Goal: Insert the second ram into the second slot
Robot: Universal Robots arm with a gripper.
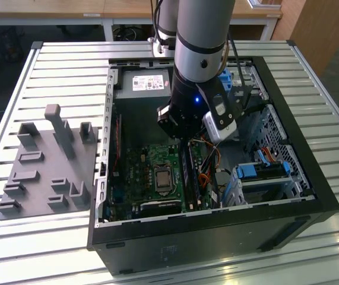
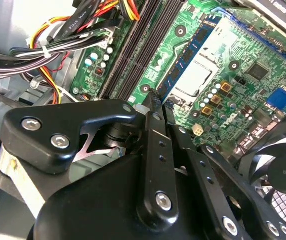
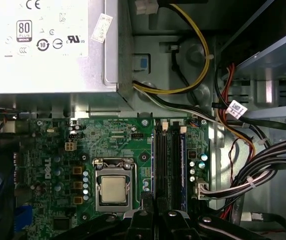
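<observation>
One dark-blue stick, the second ram (image 2: 188, 61), hangs pinched between the fingers (image 2: 153, 130) of the gripper (image 2: 156, 101) over the memory slots (image 1: 188, 178) near the exterior view's centre, so any tilt or sideways offset could jam it against a slot wall.

A bench (image 1: 62, 65) of pale metal slats carries two things. An open black computer case (image 1: 216, 237) lies on it towards the exterior view's right, and just beside it, on the left, lies a flat grey fixture plate (image 1: 44, 172) with upright blocks.
</observation>
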